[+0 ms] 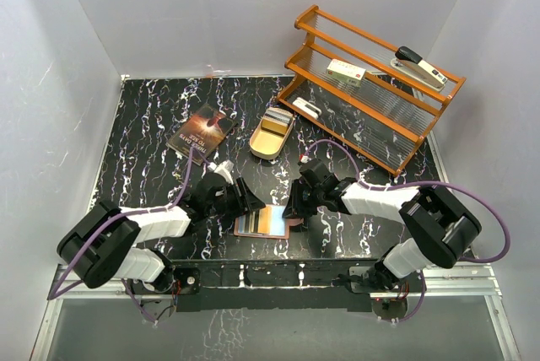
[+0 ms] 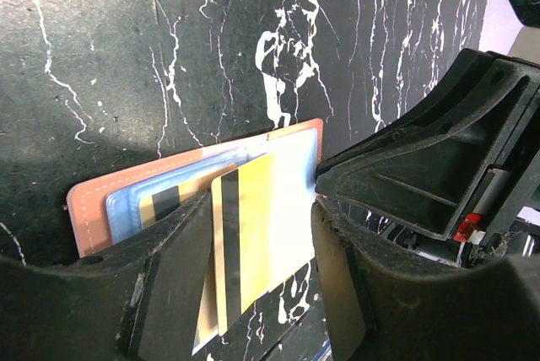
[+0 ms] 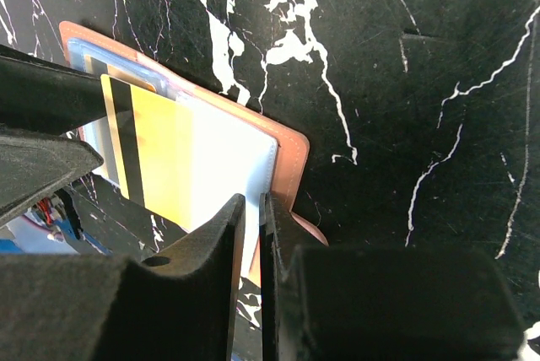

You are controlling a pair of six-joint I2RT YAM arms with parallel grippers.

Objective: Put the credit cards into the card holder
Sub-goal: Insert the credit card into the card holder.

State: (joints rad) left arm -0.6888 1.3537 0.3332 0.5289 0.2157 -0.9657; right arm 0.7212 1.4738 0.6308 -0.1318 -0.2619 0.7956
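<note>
The reddish-brown card holder (image 1: 294, 227) lies open near the table's front edge, with several credit cards (image 1: 263, 221) fanned on it. In the left wrist view a gold-orange card (image 2: 249, 226) with a black stripe lies on the holder (image 2: 93, 209), its near end over the table. My left gripper (image 2: 263, 205) is open with its jaws on either side of that card. My right gripper (image 3: 253, 201) is slightly open, its tips at the holder's right edge (image 3: 291, 154). The gold card (image 3: 156, 150) also shows in the right wrist view.
A tan oval tin (image 1: 272, 133) and a dark book (image 1: 201, 132) lie behind the grippers. An orange rack (image 1: 371, 83) at the back right holds a stapler (image 1: 419, 67) and a white box (image 1: 346, 72). White walls enclose the table.
</note>
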